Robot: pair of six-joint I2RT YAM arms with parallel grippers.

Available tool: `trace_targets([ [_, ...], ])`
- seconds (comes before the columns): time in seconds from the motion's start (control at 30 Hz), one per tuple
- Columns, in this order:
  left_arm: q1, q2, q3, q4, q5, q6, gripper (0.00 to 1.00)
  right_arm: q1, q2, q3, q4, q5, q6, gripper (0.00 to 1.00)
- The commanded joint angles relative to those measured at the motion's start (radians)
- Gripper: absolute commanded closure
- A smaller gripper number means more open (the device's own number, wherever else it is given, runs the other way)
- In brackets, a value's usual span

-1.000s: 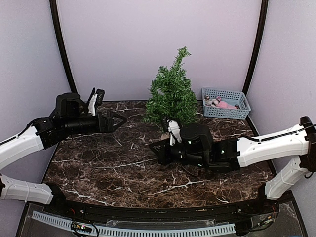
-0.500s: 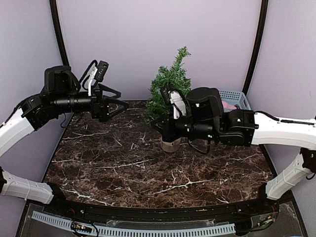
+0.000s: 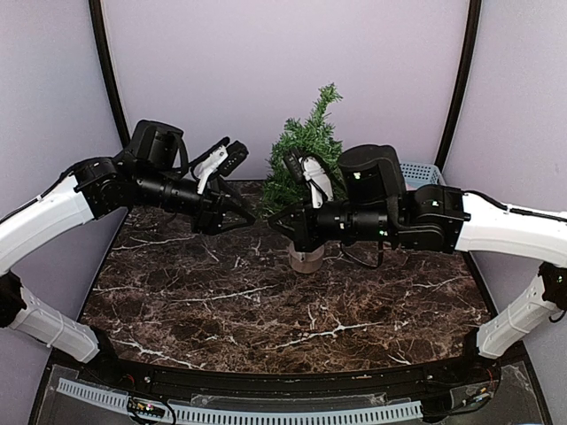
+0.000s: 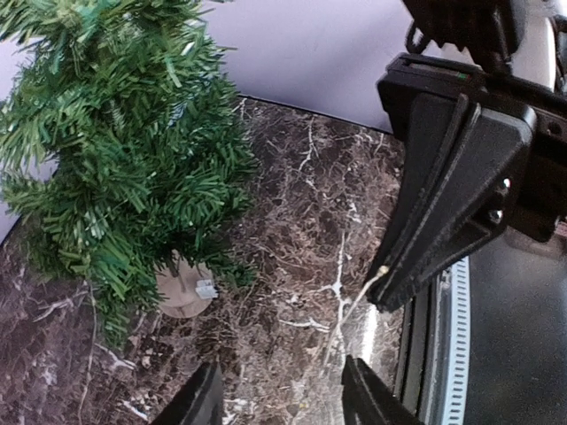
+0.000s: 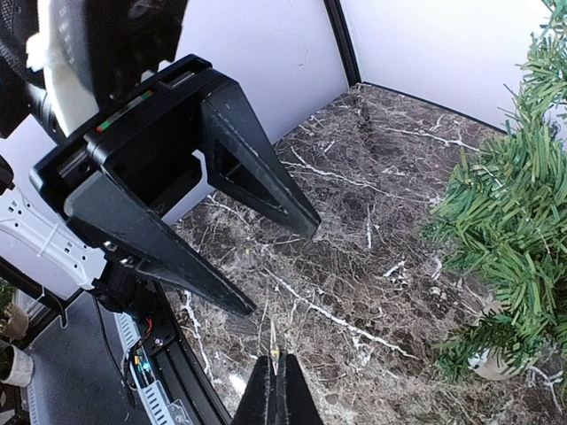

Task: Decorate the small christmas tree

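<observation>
The small christmas tree stands at the back middle on its wooden disc base; it also fills the left wrist view's upper left and the right wrist view's right edge. My right gripper hovers just left of the tree, shut on a thin pale thread that pokes out of its tip. My left gripper faces it tip to tip and is open. The thread dangles from the right gripper toward the gap between the left fingers, and nothing is pinched there.
A light blue basket with pink items sits at the back right, mostly hidden behind the right arm. Both arms meet above the dark marble table. Purple walls close in the back and sides.
My left arm has swung right and forward toward the right gripper, and its jaws have narrowed. The right arm rose higher above the table to beside the tree, then stayed nearly still.
</observation>
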Motion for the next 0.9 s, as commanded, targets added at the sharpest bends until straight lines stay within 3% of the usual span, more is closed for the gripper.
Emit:
trace_targets([
  [0.0,-0.012,0.001,0.038,-0.022,0.025,0.026,0.71,-0.008,-0.006,0.032,0.019,-0.017,-0.015,1.00],
  [0.03,-0.013,0.003,0.039,-0.023,0.027,0.025,0.76,-0.008,-0.007,0.027,0.025,-0.018,-0.014,1.00],
  [0.1,-0.016,0.003,0.039,-0.016,0.033,0.019,0.97,-0.008,-0.013,0.006,0.054,-0.015,-0.013,1.00],
  [0.17,-0.017,-0.008,0.033,0.013,0.035,0.007,1.00,-0.008,-0.026,-0.043,0.115,-0.011,-0.011,1.00],
  [0.33,-0.017,-0.063,-0.017,0.158,0.107,-0.060,1.00,-0.008,-0.066,-0.209,0.372,-0.012,0.003,0.73],
  [0.43,-0.016,-0.060,-0.013,0.208,0.148,-0.090,1.00,-0.008,-0.070,-0.282,0.521,-0.020,0.001,0.64],
  [0.87,-0.016,-0.101,-0.046,0.389,0.068,-0.262,1.00,-0.004,-0.014,-0.461,0.857,0.100,0.017,0.64],
])
